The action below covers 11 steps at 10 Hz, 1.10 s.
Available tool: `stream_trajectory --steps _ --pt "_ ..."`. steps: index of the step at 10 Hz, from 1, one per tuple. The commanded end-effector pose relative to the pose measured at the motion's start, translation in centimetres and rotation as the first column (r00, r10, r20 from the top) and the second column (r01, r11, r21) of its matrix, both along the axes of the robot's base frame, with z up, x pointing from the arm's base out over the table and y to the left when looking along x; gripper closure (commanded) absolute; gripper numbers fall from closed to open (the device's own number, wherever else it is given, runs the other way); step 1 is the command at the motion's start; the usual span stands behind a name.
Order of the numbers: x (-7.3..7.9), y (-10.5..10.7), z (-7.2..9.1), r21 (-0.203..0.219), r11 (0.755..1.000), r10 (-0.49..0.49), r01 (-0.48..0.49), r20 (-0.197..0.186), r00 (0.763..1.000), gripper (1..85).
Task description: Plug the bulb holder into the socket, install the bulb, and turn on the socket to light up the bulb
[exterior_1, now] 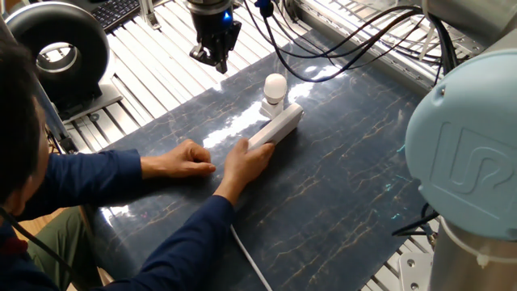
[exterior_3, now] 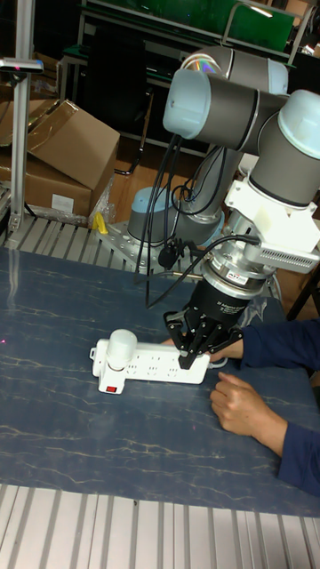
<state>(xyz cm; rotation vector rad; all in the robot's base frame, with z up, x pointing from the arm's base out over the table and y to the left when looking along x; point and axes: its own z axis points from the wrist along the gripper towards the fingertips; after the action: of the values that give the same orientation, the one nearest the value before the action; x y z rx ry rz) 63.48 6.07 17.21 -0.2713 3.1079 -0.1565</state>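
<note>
The gripper (exterior_1: 216, 58) hangs above the far edge of the dark marbled table (exterior_1: 339, 186), its fingers drawn together at the tips with nothing between them. Below and in front of the jaws lies the socket (exterior_1: 277, 127), a white strip. The bulb (exterior_1: 275, 87) stands upright at the strip's end nearest the jaws, seated on the bulb holder (exterior_1: 272, 107). A person's hand (exterior_1: 246, 162) rests on the socket's far end from the jaws, and the other hand (exterior_1: 184, 158) rests curled on the table just beside it. A black ring-shaped lamp (exterior_1: 55, 50) sits off to one side, well apart. In the tall fixed view the gripper hides part of the socket (exterior_3: 151, 365).
</note>
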Motion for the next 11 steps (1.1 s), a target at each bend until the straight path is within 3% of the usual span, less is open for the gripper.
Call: stream_trajectory --steps 1,3,4,7,11 --pt "-0.1 0.2 0.0 0.010 1.000 -0.010 0.010 -0.005 1.000 84.7" --pt "0.1 0.4 0.0 0.018 1.000 -0.005 0.005 0.000 1.000 84.7" --pt "0.4 1.1 -0.2 0.041 0.999 -0.009 0.009 0.004 1.000 84.7" --pt "0.5 1.7 -0.8 0.047 0.999 -0.005 0.006 -0.014 1.000 84.7" --pt "0.8 4.2 -2.1 0.123 0.992 -0.027 0.032 -0.044 0.999 84.7"
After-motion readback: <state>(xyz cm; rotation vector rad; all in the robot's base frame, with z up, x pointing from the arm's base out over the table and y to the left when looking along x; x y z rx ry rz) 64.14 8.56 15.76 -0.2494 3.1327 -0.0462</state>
